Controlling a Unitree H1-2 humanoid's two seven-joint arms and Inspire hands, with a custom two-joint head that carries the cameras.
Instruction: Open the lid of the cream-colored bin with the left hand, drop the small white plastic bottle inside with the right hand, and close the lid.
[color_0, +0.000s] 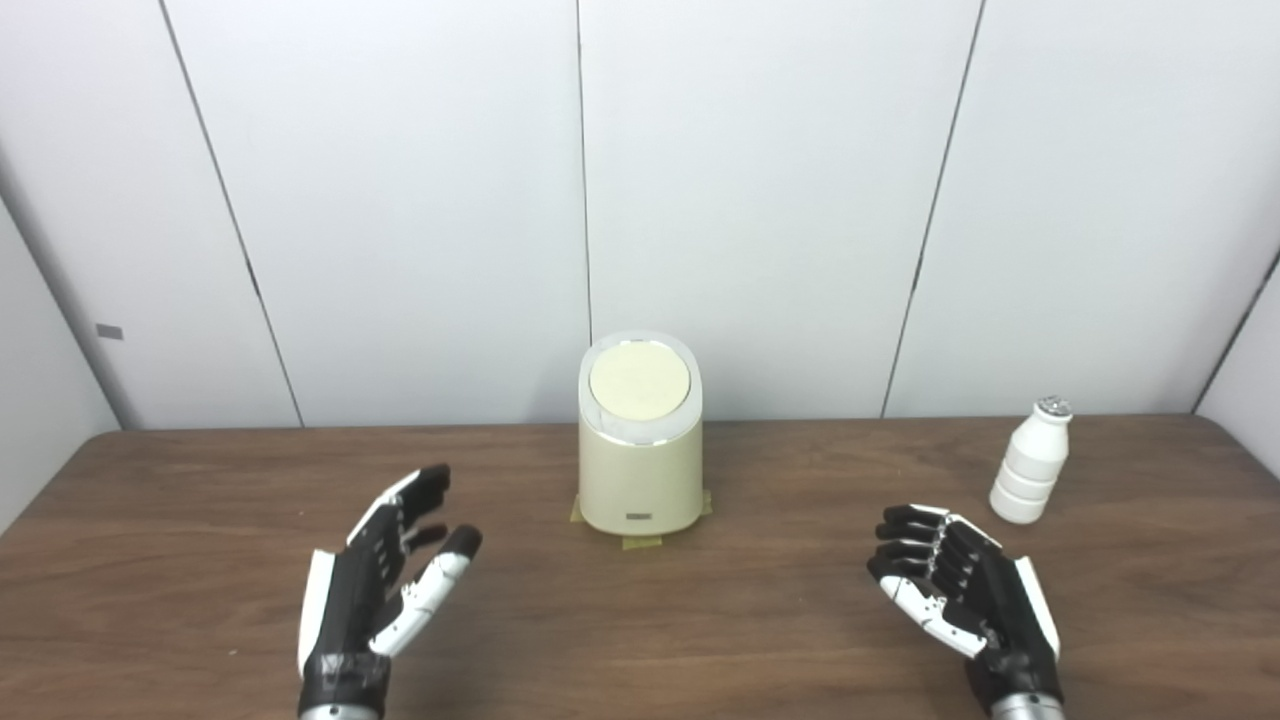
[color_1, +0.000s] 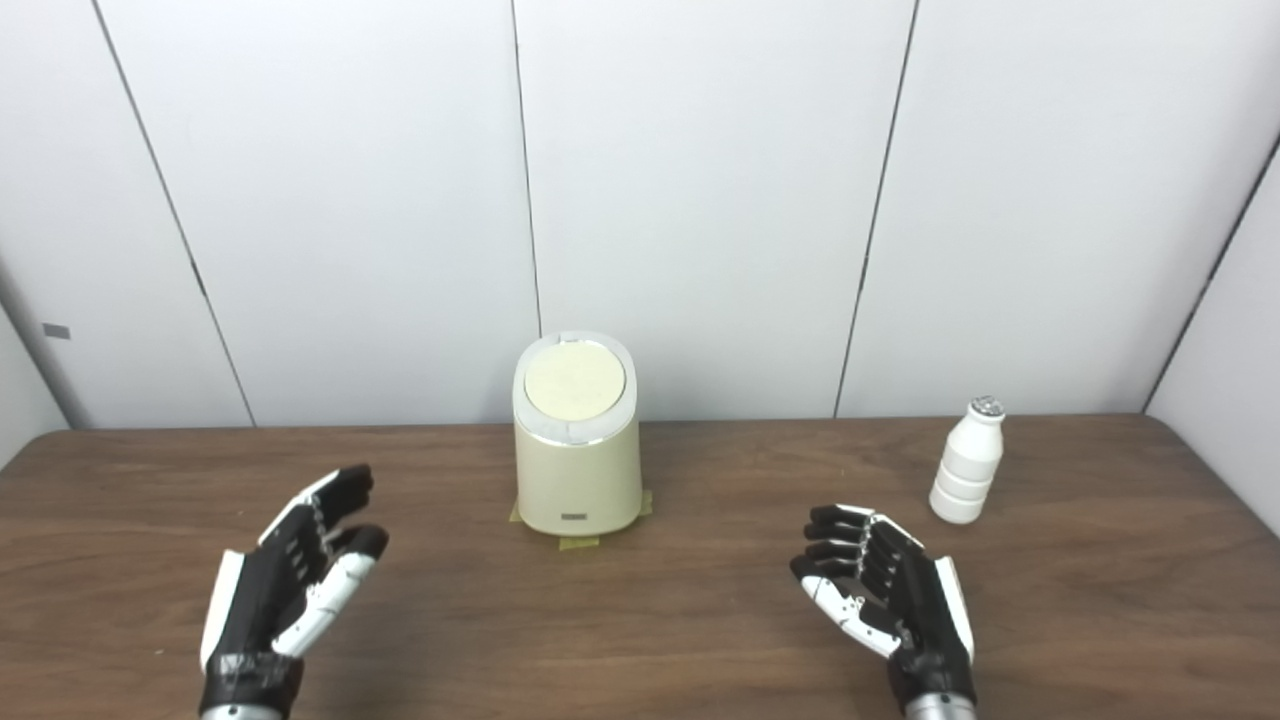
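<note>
The cream-colored bin (color_0: 640, 470) stands upright at the back middle of the wooden table (color_0: 640, 640), its round lid (color_0: 640, 383) shut. The small white plastic bottle (color_0: 1031, 461) stands upright at the back right, with a silver cap. My left hand (color_0: 385, 585) is open and empty, palm turned inward, in front and to the left of the bin. My right hand (color_0: 960, 590) is open and empty, fingers slightly curled, in front and to the left of the bottle. Neither hand touches anything.
Yellow tape (color_0: 640, 541) marks the bin's spot on the table. White wall panels (color_0: 760, 200) stand close behind the table's back edge. The table's rounded corners show at back left and back right.
</note>
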